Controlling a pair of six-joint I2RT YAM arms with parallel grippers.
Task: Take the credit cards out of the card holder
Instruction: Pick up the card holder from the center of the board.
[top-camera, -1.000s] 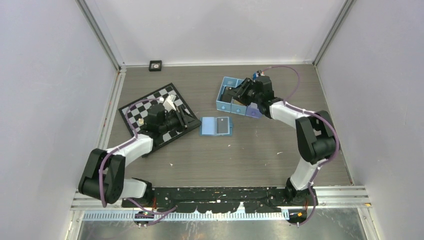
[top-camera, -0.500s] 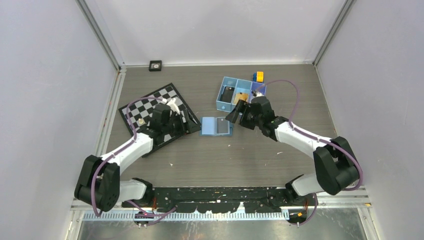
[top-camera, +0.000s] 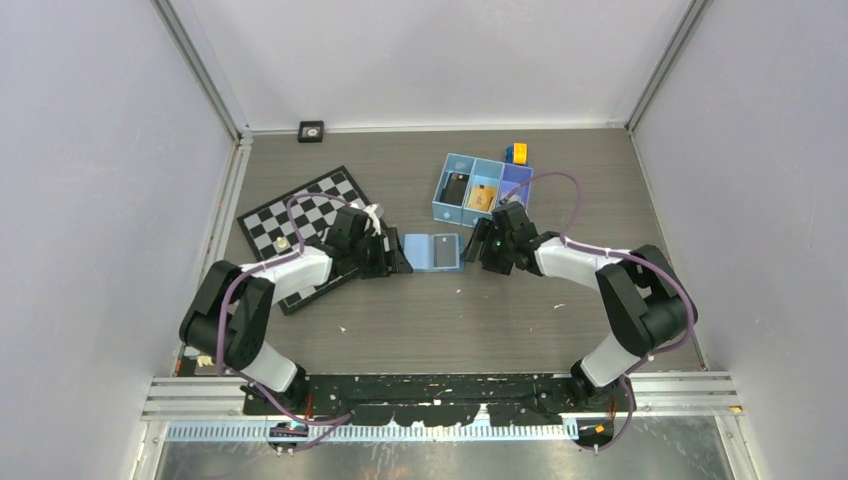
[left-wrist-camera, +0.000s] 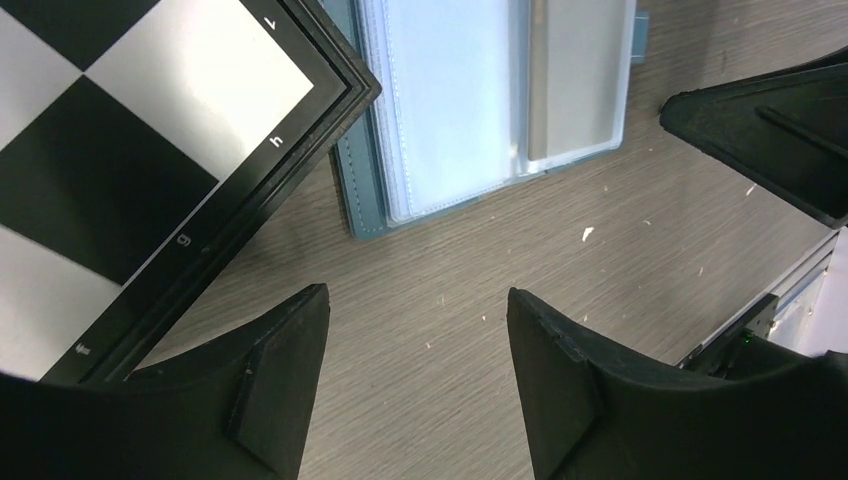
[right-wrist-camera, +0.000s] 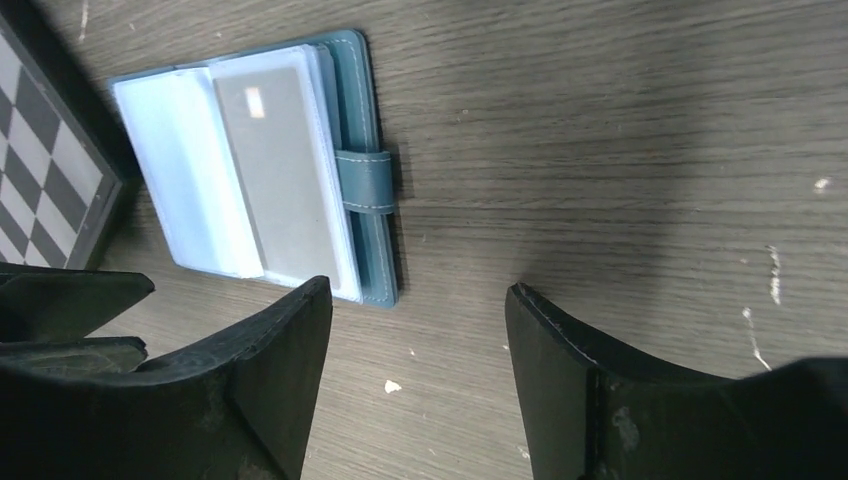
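The light-blue card holder (top-camera: 418, 253) lies open on the table, with the silvery grey card (top-camera: 445, 251) in its right panel. My left gripper (top-camera: 399, 262) is open and empty just left of it. My right gripper (top-camera: 477, 247) is open and empty just right of it. The black card (top-camera: 457, 188) and the orange-tan card (top-camera: 483, 197) lie in the blue tray (top-camera: 441, 210). The left wrist view shows the holder (left-wrist-camera: 450, 110) and grey card (left-wrist-camera: 570, 80) ahead of my left gripper (left-wrist-camera: 418, 300). The right wrist view shows the holder (right-wrist-camera: 185, 170), its grey card (right-wrist-camera: 280, 180) and my right gripper (right-wrist-camera: 418, 295).
A chessboard (top-camera: 300, 215) lies left of the holder, its corner touching the holder's edge (left-wrist-camera: 150, 130). A small yellow and blue object (top-camera: 516, 152) sits behind the tray. A small black square object (top-camera: 311, 129) sits by the back wall.
My right gripper has come away from the blue tray and moved down to the holder's right edge. My left gripper has come down at the holder's left edge.
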